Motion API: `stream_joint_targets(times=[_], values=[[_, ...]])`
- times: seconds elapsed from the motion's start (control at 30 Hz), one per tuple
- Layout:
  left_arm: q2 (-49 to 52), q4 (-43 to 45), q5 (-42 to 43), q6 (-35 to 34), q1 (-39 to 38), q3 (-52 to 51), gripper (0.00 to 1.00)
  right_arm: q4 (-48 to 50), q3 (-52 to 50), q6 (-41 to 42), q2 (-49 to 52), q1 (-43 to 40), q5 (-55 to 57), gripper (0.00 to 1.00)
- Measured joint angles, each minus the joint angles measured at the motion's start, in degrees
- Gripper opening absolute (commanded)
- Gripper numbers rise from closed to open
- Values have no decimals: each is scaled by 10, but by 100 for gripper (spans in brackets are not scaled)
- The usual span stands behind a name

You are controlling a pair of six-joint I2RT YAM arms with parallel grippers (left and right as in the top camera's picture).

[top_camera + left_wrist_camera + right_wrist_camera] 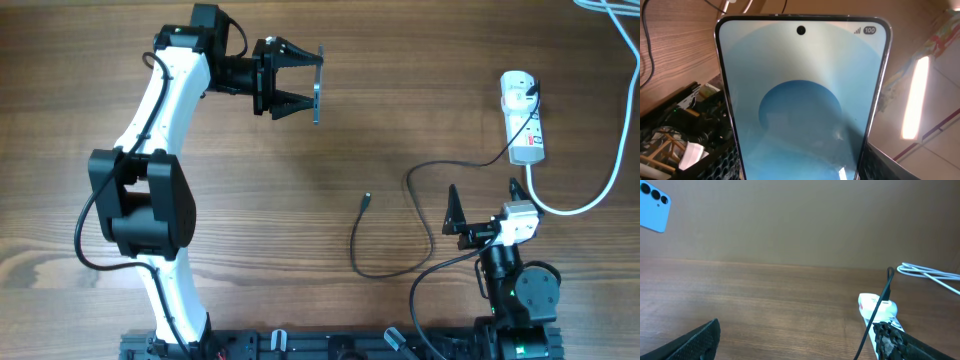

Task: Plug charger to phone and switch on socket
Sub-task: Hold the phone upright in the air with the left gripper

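My left gripper [311, 80] is shut on the phone [318, 114] and holds it upright above the table at the back left. In the left wrist view the phone's cyan screen [800, 100] fills the frame between the fingers [800, 172]. Its light-blue back shows in the right wrist view [652, 212]. The white socket [523, 118] lies at the back right, with the charger's black plug in it. The charger's thin cable [432, 235] loops across the table, and its tip [367, 200] lies free. My right gripper [483, 212] is open and empty near the front right, short of the socket [875, 305].
A thicker white lead [590, 205] runs from the socket toward the right edge and up to the back corner; it also shows in the right wrist view [930, 272]. The arm bases stand along the front edge [330, 345].
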Motion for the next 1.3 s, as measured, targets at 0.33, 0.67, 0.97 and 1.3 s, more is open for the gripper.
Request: stream_joint_targets(times=[0.33, 0.67, 0.97, 1.3], values=[[0, 0, 0, 0, 0, 0, 69, 0, 0, 0, 0, 0, 0, 100], [0, 0, 0, -13, 0, 0, 69, 0, 0, 0, 0, 0, 0, 100], [0, 0, 0, -13, 8, 0, 68, 0, 0, 0, 0, 0, 0, 100], [0, 0, 0, -13, 26, 0, 69, 0, 0, 0, 0, 0, 0, 100]])
